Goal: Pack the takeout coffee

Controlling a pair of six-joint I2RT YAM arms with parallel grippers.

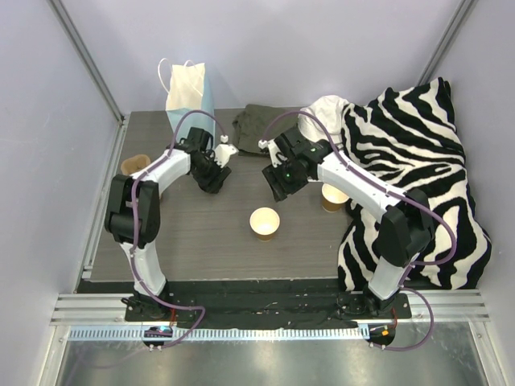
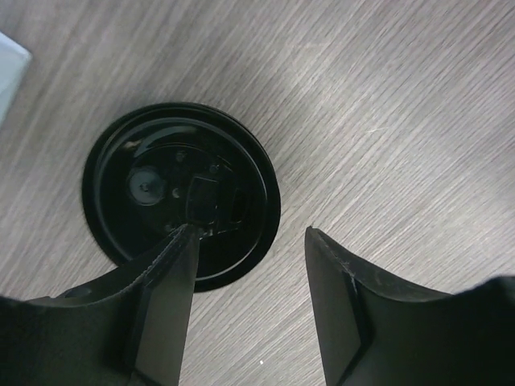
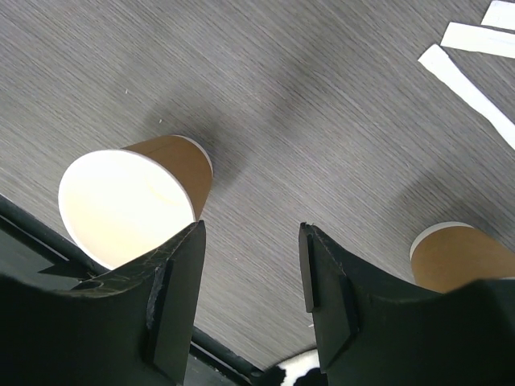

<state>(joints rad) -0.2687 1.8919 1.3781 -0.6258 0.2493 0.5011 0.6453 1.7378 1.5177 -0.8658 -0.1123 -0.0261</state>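
The takeout coffee, a cup with its lid off, is in view. A round black plastic lid lies flat on the table by itself. My left gripper hangs open just above it: one finger is over the lid and the other is over bare table. In the top view the left gripper hides the lid. An open tan paper cup, white inside, stands mid-table. My right gripper is open and empty beside it, seen from above just behind that cup.
A second tan cup stands near the right arm and a tan cardboard cup carrier behind the left arm. A blue paper bag stands at the back left beside a dark cloth. A zebra-print cloth covers the right side. White paper strips lie behind.
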